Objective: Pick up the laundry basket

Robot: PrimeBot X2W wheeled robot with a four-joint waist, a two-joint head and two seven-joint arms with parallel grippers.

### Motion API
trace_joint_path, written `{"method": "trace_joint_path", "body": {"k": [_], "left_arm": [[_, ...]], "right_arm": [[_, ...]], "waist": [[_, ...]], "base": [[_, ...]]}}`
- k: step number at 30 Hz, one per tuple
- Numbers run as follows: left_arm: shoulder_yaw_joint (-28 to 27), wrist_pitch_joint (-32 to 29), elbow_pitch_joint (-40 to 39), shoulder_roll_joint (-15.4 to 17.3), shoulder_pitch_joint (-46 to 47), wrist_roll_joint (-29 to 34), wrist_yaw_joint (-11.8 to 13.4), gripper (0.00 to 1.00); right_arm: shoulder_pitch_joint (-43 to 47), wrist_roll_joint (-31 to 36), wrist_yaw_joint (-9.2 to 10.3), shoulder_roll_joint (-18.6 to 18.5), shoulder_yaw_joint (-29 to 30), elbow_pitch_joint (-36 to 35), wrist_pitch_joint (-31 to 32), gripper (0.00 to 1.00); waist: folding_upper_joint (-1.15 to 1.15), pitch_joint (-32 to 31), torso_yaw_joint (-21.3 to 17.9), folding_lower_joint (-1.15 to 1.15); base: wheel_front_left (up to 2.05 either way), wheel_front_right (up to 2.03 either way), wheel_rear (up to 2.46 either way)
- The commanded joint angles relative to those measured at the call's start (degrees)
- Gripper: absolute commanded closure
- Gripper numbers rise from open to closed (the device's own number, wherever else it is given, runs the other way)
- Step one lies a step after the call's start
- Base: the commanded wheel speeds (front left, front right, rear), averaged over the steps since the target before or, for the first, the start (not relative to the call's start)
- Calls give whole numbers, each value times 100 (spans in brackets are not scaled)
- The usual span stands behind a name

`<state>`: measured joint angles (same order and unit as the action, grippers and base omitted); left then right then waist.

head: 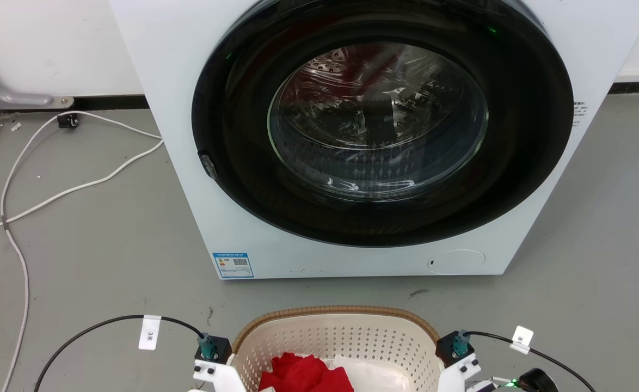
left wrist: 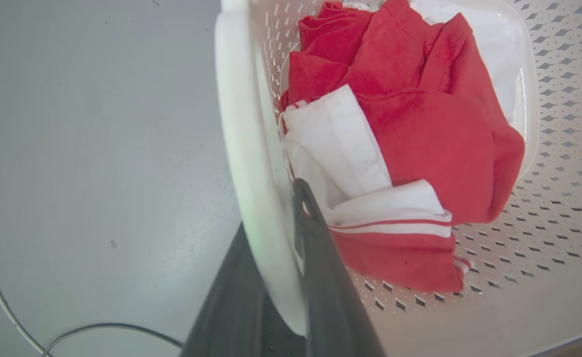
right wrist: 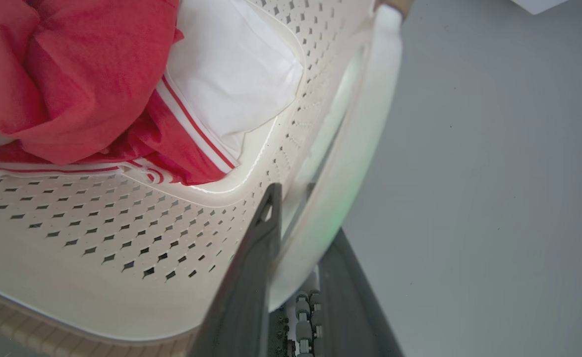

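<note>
Basket (head: 336,312) is down at 6 o'clock, washer (head: 178,163) at 12. Left jaws pinch its left handle (left wrist: 241,148), right jaws its right handle (right wrist: 365,124), so it should lift level, I reckon.

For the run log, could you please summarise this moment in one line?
left gripper: shut on laundry basket | right gripper: same | inside: red and white clothes

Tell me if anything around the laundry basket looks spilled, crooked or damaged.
Nothing looks spilled or broken. The laundry basket looks intact, with red and white clothes all inside. The only untidy bits are a loose white cable trailing over the floor left of the washing machine and a small dark smudge in front of it.
</note>
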<state>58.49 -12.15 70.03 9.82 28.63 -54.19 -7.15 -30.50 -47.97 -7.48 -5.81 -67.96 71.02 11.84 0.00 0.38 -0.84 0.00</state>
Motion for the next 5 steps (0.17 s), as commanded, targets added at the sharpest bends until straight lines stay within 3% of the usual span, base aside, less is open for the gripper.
{"method": "trace_joint_path", "body": {"k": [1, 5], "left_arm": [[27, 31, -26, -24, 110, -6, -53, 100], [94, 38, -17, -20, 119, -61, -53, 100]], "right_arm": [[-90, -6, -2, 10, -42, -12, -28, 100], [-104, -74, -2, 2, -115, 0, -39, 100]], "waist": [[0, -2, 1, 0], [0, -5, 4, 0]], "base": [[0, 0, 0], [0, 0, 0]]}}
